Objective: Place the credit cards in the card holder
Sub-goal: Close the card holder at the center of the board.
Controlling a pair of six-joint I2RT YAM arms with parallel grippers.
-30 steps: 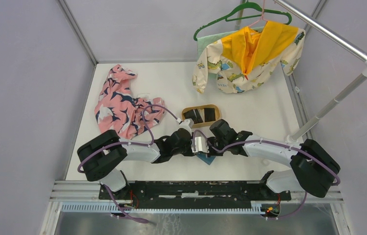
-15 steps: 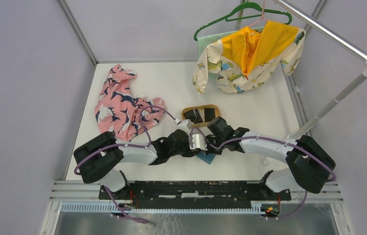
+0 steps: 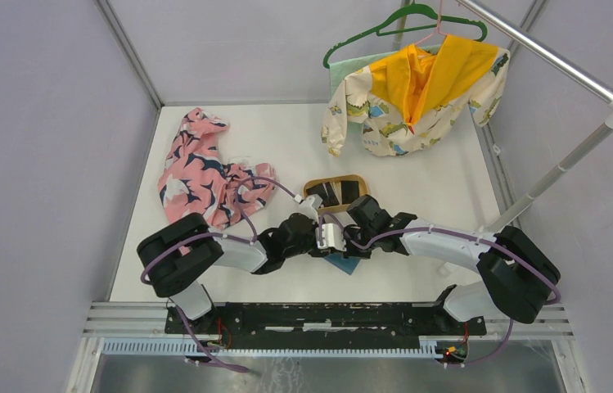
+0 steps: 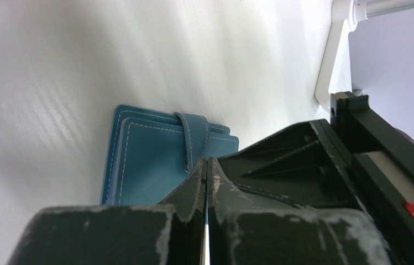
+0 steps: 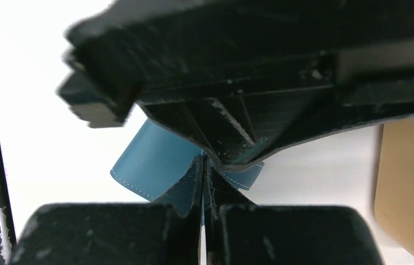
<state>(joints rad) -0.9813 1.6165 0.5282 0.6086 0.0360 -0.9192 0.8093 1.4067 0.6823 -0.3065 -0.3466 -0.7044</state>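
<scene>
Card holder (image 4: pixel 155 160) lies flat on the counter (image 3: pixel 417 180) (tan tray (image 3: pixel 335 178) beyond it); left tool (image 4: pixel 205 165) and right tool (image 5: pixel 202 163), both pinched shut, meet over it, possibly touching.

The card holder (image 4: pixel 149 160) shows matt, stitched teal leather, smooth white table (image 4: pixel 83 55) under it, scuffed black plastic fingers (image 4: pixel 110 232) over it.

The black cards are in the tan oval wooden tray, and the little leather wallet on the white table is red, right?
Not quite. The little leather wallet is teal-blue, not red; the left wrist view shows its colour plainly. The rest is right: the black cards are in the tan oval wooden tray, as the top view shows.
</scene>
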